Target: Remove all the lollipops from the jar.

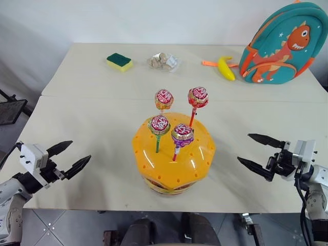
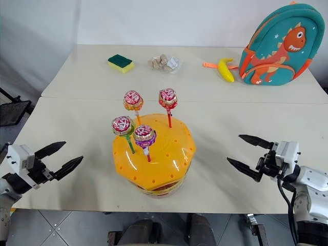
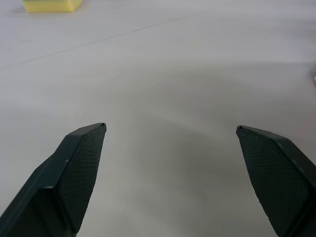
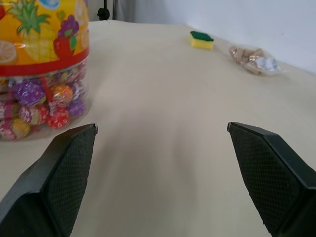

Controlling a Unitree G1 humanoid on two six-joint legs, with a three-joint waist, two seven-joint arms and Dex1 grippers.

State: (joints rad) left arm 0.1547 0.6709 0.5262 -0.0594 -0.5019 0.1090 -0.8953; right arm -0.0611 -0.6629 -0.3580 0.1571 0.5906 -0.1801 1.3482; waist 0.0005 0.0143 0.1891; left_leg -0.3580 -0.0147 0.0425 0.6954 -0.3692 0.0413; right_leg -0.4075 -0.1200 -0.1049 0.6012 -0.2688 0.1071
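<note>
My left pincer and right pincer hung spread wide and empty, level over the cream table, either side of the glossy orange dome-topped plastic jar. Four pink-red wrapped lollipops stood upright in its top holes.

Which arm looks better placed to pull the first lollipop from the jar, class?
Probably the right. Both grippers, left and right, are open and empty beside the jar, but the red-stick lollipop stands on the right gripper's side.
</note>
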